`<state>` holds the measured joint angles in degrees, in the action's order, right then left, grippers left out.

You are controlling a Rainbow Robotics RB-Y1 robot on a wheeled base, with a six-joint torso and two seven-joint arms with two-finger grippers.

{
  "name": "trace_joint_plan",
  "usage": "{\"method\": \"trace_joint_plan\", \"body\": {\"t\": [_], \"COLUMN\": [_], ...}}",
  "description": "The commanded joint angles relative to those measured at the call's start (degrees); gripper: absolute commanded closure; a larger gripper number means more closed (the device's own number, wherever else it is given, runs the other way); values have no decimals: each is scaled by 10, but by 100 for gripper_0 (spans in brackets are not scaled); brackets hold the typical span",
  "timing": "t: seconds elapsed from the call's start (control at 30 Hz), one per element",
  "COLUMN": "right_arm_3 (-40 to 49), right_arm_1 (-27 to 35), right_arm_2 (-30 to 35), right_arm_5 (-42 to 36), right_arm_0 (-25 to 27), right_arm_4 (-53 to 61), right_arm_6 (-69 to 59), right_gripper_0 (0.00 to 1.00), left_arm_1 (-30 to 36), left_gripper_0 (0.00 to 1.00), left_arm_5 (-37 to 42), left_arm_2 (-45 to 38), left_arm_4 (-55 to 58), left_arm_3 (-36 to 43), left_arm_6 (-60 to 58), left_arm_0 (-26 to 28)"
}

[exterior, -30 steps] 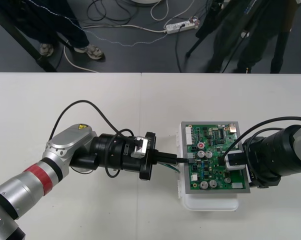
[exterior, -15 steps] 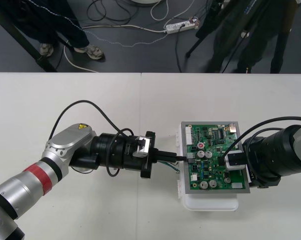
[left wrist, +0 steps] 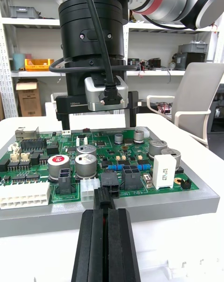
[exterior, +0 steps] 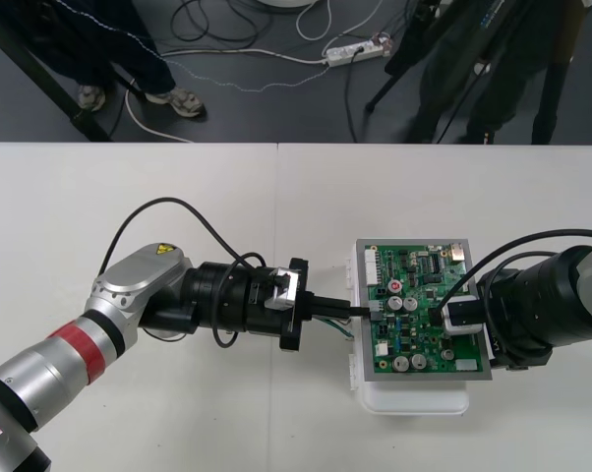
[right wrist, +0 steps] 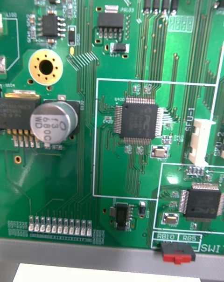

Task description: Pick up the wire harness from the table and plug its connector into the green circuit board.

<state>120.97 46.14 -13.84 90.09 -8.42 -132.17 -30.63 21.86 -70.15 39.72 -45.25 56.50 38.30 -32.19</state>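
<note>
The green circuit board [exterior: 424, 295] rests on its white base [exterior: 414, 398] right of centre. My left gripper [exterior: 363, 313] reaches to the board's left edge, shut on the harness's small black plug [left wrist: 109, 191]. The plug stands against a black socket [left wrist: 110, 177] on that edge; how deep it sits I cannot tell. Thin green and black wires [exterior: 330, 324] trail back under the fingers [left wrist: 91, 244]. My right gripper [exterior: 451, 324] hangs over the board's right side, and in the left wrist view it [left wrist: 98, 119] stands open just above the components. The right wrist view looks closely down on the board [right wrist: 70, 179].
Tall capacitors [left wrist: 86, 163], a white resistor block [left wrist: 163, 170] and white connectors [left wrist: 25, 196] crowd the board around the plug. Pale table [exterior: 178, 197] spreads to the left and behind. Cables lie on the dark floor [exterior: 276, 59] beyond the far edge.
My left gripper has edged slightly right, toward the board, with the plug still held. The right arm has not moved.
</note>
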Motion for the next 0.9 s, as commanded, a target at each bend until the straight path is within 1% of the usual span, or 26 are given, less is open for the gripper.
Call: {"method": "trace_joint_plan", "body": {"t": [0.03,0.4,0.67,0.9], "right_arm_3": [18,18,18,18], "right_arm_1": [-4,-4,-5,-4], "right_arm_2": [-7,-7,-7,-7], "right_arm_5": [-1,-1,-1,-1], "right_arm_0": [-15,-15,-15,-15], "right_arm_4": [13,15,14,13], "right_arm_6": [-6,-5,-5,-5], "right_gripper_0": [0,0,0,0], "left_arm_1": [-13,4,4,16], "left_gripper_0": [100,100,100,100], "left_arm_5": [12,13,13,12], "left_arm_2": [12,12,12,12], "left_arm_4": [-6,-7,-8,-9], "left_arm_3": [19,48,48,48], "left_arm_6": [37,34,34,35], "left_arm_0": [-3,18,20,23]}}
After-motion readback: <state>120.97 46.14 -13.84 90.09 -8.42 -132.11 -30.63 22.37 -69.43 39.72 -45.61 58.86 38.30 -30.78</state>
